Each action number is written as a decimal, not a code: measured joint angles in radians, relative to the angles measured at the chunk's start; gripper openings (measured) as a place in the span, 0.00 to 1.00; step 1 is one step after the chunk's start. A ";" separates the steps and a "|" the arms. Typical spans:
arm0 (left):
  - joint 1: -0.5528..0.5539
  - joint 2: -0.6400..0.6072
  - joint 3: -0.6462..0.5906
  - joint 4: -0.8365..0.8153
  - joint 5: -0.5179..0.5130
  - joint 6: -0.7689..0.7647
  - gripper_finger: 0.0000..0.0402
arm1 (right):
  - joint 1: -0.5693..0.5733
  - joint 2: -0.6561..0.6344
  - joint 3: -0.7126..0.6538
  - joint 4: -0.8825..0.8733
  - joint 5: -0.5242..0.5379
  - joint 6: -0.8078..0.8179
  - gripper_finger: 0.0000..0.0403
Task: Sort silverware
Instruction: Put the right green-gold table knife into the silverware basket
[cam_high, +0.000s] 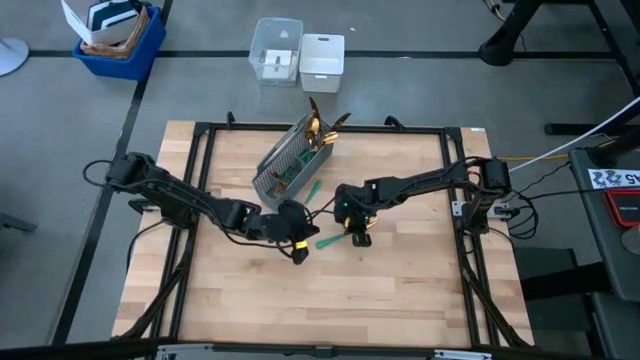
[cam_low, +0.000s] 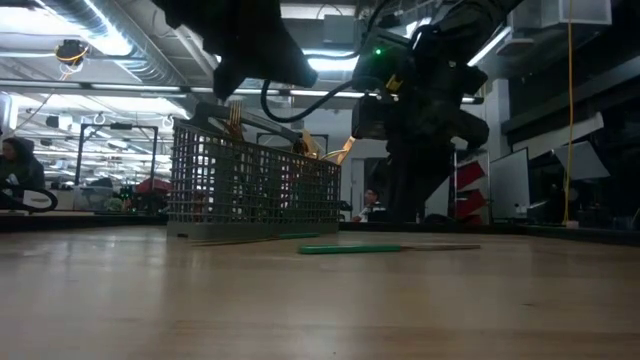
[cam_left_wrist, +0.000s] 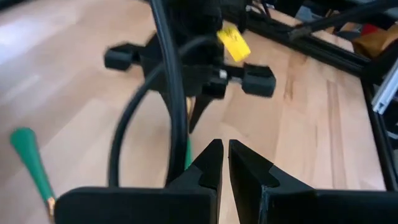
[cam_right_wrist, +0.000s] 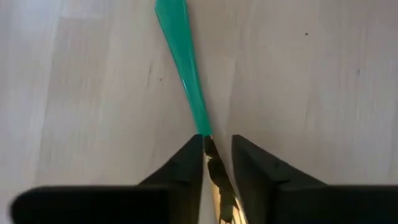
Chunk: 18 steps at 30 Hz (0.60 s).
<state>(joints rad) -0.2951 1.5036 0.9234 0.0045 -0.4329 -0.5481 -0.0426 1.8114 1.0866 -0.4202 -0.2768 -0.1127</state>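
Note:
A silverware piece (cam_right_wrist: 183, 62) with a teal handle and a gold head lies on the wooden table, also seen in the high view (cam_high: 328, 241) and the low view (cam_low: 350, 248). My right gripper (cam_right_wrist: 217, 142) (cam_high: 356, 230) stands over its gold end, fingers a little apart above it. My left gripper (cam_left_wrist: 225, 149) (cam_high: 297, 235) is shut and holds nothing, just left of that piece's handle end. A second teal piece (cam_high: 312, 190) lies flat beside the grey mesh caddy (cam_high: 292, 158). Several more pieces (cam_high: 322, 128) stick out of the caddy's far end. My right gripper is just over the silverware piece's gold neck (cam_right_wrist: 211, 155), right where the teal handle ends, its two fingers apart. The fingers come from above, pointing down, and lie across the piece. The piece rests flat on the table, its handle (cam_right_wrist: 180, 56) pointing away from the gripper.
The caddy lies tilted toward the table's far side, just beyond both grippers. The two grippers are close together at mid-table. Bare wood lies toward the near edge (cam_high: 320, 310). White bins (cam_high: 300, 55) and a blue box (cam_high: 120, 40) sit on the floor beyond the table.

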 joint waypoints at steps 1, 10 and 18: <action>0.000 0.001 0.000 -0.004 0.010 -0.010 0.04 | 0.000 0.000 0.000 0.000 0.000 0.000 0.25; 0.000 0.005 -0.001 0.004 0.023 -0.027 0.04 | 0.010 0.007 0.000 0.000 0.020 0.000 0.37; -0.006 0.005 -0.001 0.020 0.023 -0.018 0.04 | 0.043 0.024 -0.001 0.005 0.085 -0.016 0.32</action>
<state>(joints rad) -0.3016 1.5082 0.9226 0.0249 -0.4095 -0.5666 0.0004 1.8355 1.0855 -0.4155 -0.1920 -0.1284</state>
